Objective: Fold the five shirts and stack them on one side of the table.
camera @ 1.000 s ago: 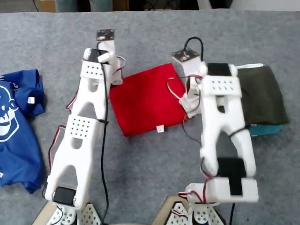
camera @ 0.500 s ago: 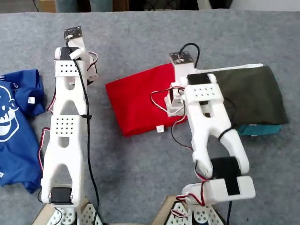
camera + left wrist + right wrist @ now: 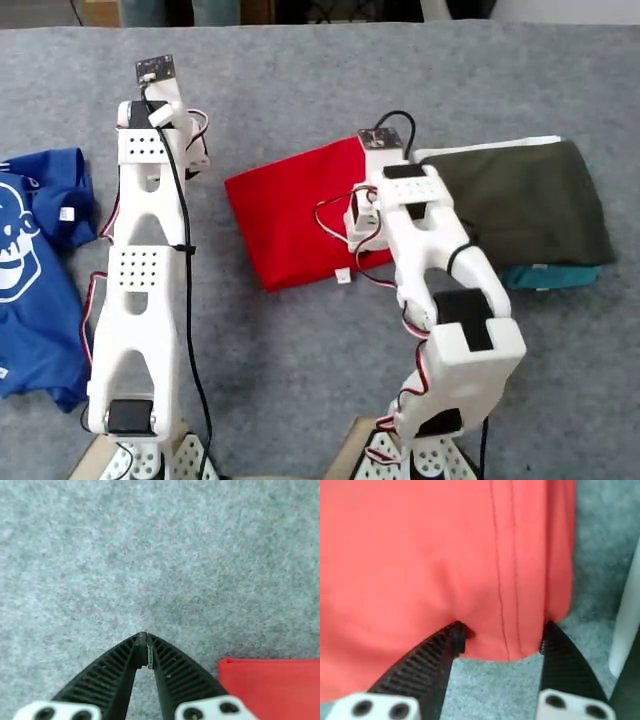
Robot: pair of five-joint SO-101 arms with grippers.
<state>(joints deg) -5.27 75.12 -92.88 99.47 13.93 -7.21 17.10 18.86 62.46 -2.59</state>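
Observation:
A folded red shirt [image 3: 295, 215] lies at the table's middle. My right gripper [image 3: 384, 148] is at its right edge, open, and in the right wrist view its fingers [image 3: 445, 642] straddle the red shirt's hem [image 3: 470, 570]. My left gripper [image 3: 157, 78] is over bare carpet to the far left of the red shirt, shut with nothing in it [image 3: 143, 641]; a corner of the red shirt [image 3: 272, 687] shows beside it. On the right is a stack with a dark olive shirt [image 3: 525, 200] on top, a teal one [image 3: 552, 275] and a white edge [image 3: 490, 148] beneath. A blue printed shirt [image 3: 35, 280] lies unfolded at the left edge.
Grey carpet [image 3: 300, 350] covers the table. Bare carpet stretches along the far side and in front of the red shirt. The stack sits close beside the right arm.
The left arm has swung left, away from the red shirt's corner, then stopped. The right arm has moved left onto the red shirt's right edge. The red shirt has not moved.

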